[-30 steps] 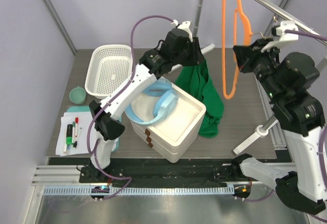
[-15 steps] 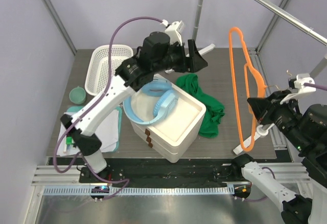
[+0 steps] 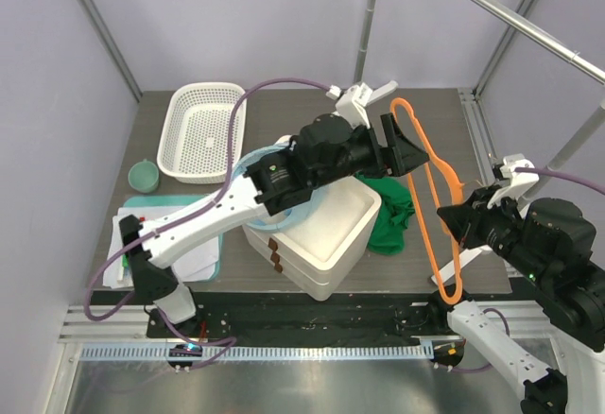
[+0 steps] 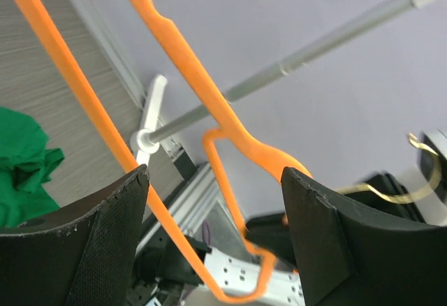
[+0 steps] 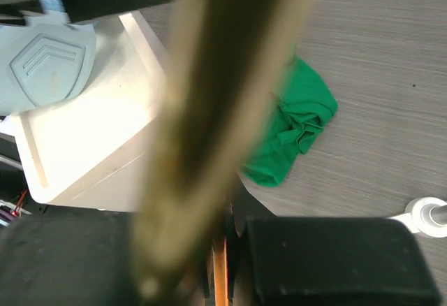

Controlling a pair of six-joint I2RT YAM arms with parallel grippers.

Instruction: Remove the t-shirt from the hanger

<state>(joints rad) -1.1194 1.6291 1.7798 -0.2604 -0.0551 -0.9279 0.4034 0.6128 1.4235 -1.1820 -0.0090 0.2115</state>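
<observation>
The dark green t-shirt (image 3: 392,217) lies crumpled on the table, just right of the white box, free of the hanger. It also shows in the left wrist view (image 4: 21,156) and the right wrist view (image 5: 293,128). The bare orange hanger (image 3: 437,206) hangs tilted in the air. My right gripper (image 3: 456,221) is shut on its hook end; an orange strip shows between the jaws (image 5: 221,267). My left gripper (image 3: 406,142) is open and empty beside the hanger's top. In the left wrist view the hanger (image 4: 178,44) crosses between the spread fingers (image 4: 215,175).
A white box (image 3: 331,234) holding blue rings stands mid-table. A white basket (image 3: 200,132) and teal cup (image 3: 144,176) are at the back left, a tray with markers (image 3: 132,242) at the near left. A grey rail (image 3: 501,19) runs overhead on the right, above a white post (image 3: 471,255).
My left gripper let go of the t-shirt, which dropped onto the table, then swung right to the hanger. My right gripper brought the hanger down off the rail and forward.
</observation>
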